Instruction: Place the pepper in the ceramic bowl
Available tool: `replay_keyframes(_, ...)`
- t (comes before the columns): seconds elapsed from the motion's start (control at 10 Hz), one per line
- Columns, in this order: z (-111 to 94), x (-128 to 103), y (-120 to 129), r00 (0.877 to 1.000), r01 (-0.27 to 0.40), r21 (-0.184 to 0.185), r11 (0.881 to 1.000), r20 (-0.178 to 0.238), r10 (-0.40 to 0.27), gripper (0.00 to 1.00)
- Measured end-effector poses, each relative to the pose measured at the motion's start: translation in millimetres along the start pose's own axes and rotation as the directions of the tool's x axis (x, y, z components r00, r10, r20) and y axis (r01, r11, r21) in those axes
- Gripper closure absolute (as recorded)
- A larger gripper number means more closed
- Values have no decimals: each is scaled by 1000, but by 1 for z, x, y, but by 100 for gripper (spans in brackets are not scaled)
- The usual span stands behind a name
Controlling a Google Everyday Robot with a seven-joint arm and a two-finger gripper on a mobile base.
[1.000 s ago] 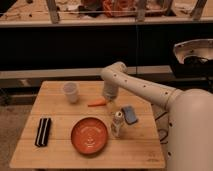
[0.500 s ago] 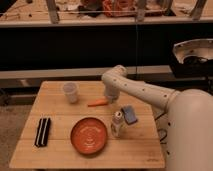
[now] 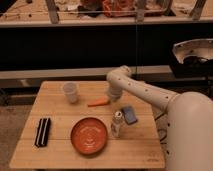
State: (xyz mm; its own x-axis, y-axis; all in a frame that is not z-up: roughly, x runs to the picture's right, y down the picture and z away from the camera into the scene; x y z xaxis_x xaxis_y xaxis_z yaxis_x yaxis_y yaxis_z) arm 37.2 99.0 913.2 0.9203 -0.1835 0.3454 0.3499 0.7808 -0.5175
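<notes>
Pincer (image 3: 114, 96) stays just beside pepper (image 3: 98, 103), which lies unmoved.

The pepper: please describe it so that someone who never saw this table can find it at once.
On the wooden table, look beyond the ceramic bowl, between the plastic cup and the robot's tool, which hangs low over the tabletop. The pepper lies flat there: the only slim, tapered orange piece.

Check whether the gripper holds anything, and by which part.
Cannot be told: the gripper sits at the right end of the pepper, which lies on the table.
</notes>
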Motion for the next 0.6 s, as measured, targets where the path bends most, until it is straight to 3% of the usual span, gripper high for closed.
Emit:
replay_keyframes(0.2, 4, 5, -2, 998, -16, 16, 1000, 63, 15, 20)
replay_keyframes(0.4, 5, 8, -2, 982, -31, 56, 998, 190, 20, 20)
replay_keyframes(0.5, 5, 9, -3, 968, -37, 75, 996, 251, 17, 20)
replay_keyframes(0.6, 5, 11, -1, 940, -46, 103, 994, 341, 8, 20)
